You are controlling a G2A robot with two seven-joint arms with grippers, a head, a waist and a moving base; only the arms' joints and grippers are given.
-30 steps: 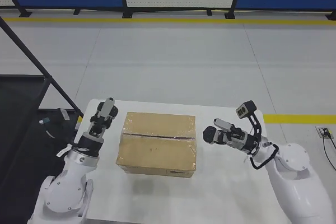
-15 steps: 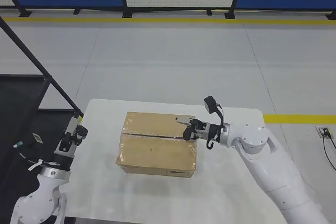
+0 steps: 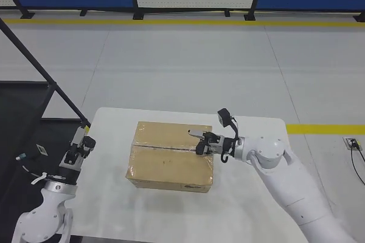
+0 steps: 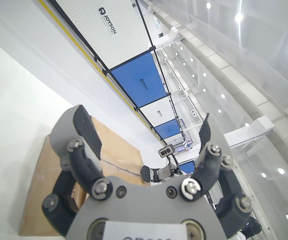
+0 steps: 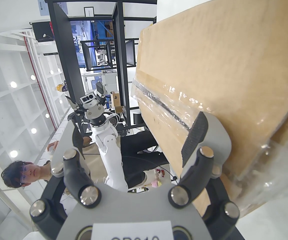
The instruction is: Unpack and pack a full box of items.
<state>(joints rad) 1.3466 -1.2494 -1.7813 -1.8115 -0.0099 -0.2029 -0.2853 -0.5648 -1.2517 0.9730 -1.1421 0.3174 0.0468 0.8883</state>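
Cardboard box (image 3: pixel 170 164), tape-sealed, on table (image 3: pixel 109 182); right tool (image 3: pixel 196 141), fingers (image 5: pixel 195 136) apart, at seam (image 3: pixel 167 147).

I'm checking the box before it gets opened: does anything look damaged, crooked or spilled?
Nothing stands out. The brown cardboard box sits flat on the white table, flaps shut under clear tape; the tape is only wrinkled at the end by the open right gripper.

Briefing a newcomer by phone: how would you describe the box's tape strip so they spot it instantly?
A white table holds one closed cardboard box. Clear tape runs lengthwise along its top, over the dark seam between flaps, glossy and wrinkled against matte brown cardboard.
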